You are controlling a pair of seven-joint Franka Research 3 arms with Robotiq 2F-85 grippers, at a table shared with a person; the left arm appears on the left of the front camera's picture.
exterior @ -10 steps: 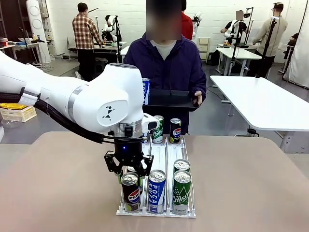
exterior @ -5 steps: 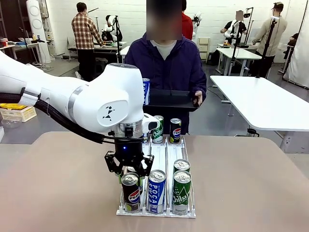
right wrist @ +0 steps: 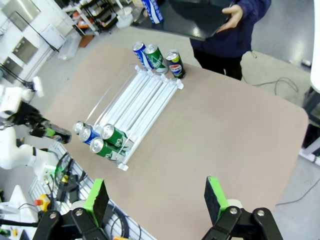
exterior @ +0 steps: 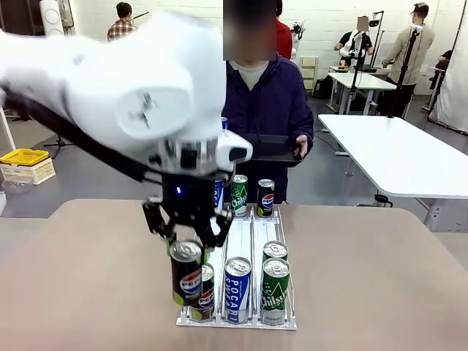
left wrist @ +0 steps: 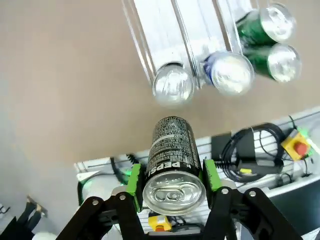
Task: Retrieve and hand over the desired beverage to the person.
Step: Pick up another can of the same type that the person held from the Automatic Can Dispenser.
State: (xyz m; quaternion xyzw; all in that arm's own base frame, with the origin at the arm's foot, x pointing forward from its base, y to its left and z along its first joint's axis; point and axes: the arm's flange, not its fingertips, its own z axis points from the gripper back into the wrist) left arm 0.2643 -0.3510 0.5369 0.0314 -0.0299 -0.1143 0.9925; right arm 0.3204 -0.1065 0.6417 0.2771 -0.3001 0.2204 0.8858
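The Pepsi can [exterior: 188, 273] is gripped near its top rim by the left hand [exterior: 187, 245], whose green pads [left wrist: 134, 179] press on opposite sides of the wall; it hangs above the near left end of the dispenser rack [exterior: 241, 232], clear of the cans below. Judged from its form, it is a rigid, thin-walled metal cylinder with a smooth, slippery surface (likely full, so moderately heavy). Grip across the cylinder body with moderate force; excess pressure could dent it.

Count at the near end of the rack: one Pepsi [exterior: 206, 287], one Pocari [exterior: 237, 289], two green Chilsung cans [exterior: 274, 290]. At the far end: three cans [exterior: 239, 195]. One further blue can [right wrist: 151, 11] stands on the black tray [exterior: 269, 149] held by the person [exterior: 265, 102] across the counter [exterior: 365, 278].

The right hand [right wrist: 157, 197] stands wide open and empty, high above the counter.
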